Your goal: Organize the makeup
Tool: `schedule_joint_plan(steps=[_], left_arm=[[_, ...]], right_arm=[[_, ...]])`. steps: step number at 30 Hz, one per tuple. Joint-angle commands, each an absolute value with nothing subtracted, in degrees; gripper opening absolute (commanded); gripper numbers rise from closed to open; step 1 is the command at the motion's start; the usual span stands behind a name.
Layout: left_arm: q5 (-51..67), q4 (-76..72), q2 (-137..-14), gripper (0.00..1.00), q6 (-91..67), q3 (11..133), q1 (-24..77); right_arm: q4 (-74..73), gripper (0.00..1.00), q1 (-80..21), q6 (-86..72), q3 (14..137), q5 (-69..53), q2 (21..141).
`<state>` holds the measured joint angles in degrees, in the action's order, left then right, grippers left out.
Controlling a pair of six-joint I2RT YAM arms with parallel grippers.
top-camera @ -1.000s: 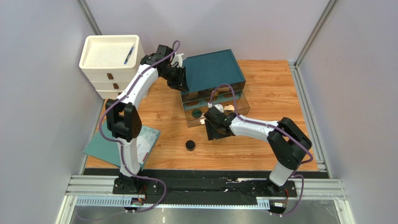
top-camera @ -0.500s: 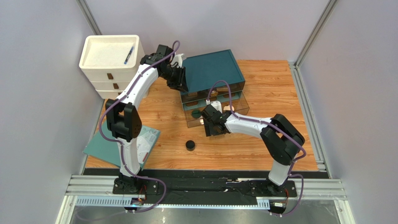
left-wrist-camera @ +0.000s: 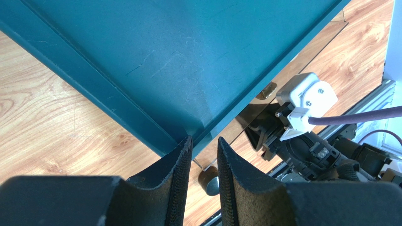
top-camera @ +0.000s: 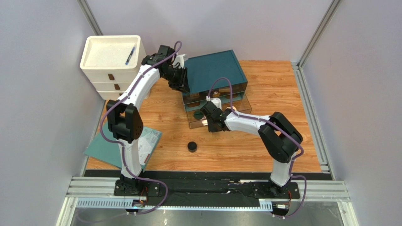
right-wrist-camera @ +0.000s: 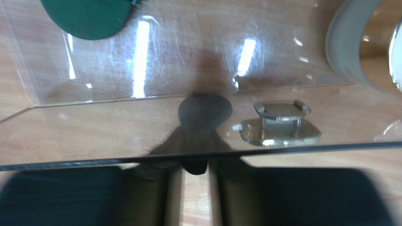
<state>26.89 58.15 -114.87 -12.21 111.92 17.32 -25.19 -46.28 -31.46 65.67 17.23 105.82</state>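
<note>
A black round jar [top-camera: 192, 146] stands alone on the wooden table. The clear bottom drawer [top-camera: 218, 116] of the teal-topped organizer [top-camera: 212, 70] is pulled out. It holds a dark green disc [top-camera: 199, 113] [right-wrist-camera: 87, 16] and a pale-rimmed round compact [top-camera: 231, 109] [right-wrist-camera: 358, 47]. My right gripper [top-camera: 212, 123] [right-wrist-camera: 194, 170] is at the drawer's front, its fingers closed against the small dark knob [right-wrist-camera: 194, 165]. My left gripper [top-camera: 183, 84] [left-wrist-camera: 204, 143] is narrowly parted and empty at the organizer's near-left corner [left-wrist-camera: 200, 134]. The rest of the makeup is hidden.
A white drawer unit [top-camera: 111, 66] stands at the back left with a blue pen [top-camera: 130, 55] on its top. A teal booklet [top-camera: 120, 146] lies at the front left beside the left arm's base. Grey walls and metal rails enclose the table.
My right gripper has moved left and away from the bases to the drawer's front, and its fingers have closed in on the knob. The left arm has not moved.
</note>
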Motion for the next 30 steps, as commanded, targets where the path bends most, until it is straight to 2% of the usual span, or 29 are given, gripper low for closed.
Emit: schedule_joint_plan(steps=[1, 2, 6, 11, 17, 20, 26, 29, 30], left_arm=[[18.6, 71.9, -117.7, 0.36, -8.4, 109.6, 16.3], [18.6, 71.9, -117.7, 0.36, -8.5, 109.7, 16.3], [18.8, 71.6, -117.6, 0.36, -8.6, 109.7, 16.3], [19.1, 71.5, -117.7, 0.36, -8.7, 109.6, 16.3], [19.4, 71.0, -117.8, 0.36, -8.9, 108.9, 16.3], [19.6, 70.8, -117.9, 0.36, -8.8, 108.5, 16.3], [19.9, 70.8, -117.9, 0.36, -8.9, 108.6, 16.3], [20.0, 70.8, -117.9, 0.36, -9.1, 108.8, 16.2], [20.2, 70.7, -117.9, 0.36, -9.1, 108.8, 16.3]], right_arm=[[-22.2, 0.08, -45.6, -30.9, 62.3, 9.9, 107.5], [-22.2, 0.0, -45.5, -30.7, 62.0, 9.4, 107.1], [-23.7, 0.0, -45.8, -29.4, 59.5, 7.5, 103.6], [-24.8, 0.0, -46.1, -26.8, 57.5, 6.8, 92.9], [-24.3, 0.0, -46.0, -24.9, 61.8, 11.2, 85.4], [-24.3, 0.0, -45.7, -24.1, 66.5, 14.1, 86.9], [-28.8, 0.01, -45.2, -21.3, 78.9, 14.4, 98.6], [-31.5, 0.13, -45.2, -21.3, 81.9, 13.0, 103.3], [-32.2, 0.37, -45.2, -21.4, 83.0, 12.6, 104.1]])
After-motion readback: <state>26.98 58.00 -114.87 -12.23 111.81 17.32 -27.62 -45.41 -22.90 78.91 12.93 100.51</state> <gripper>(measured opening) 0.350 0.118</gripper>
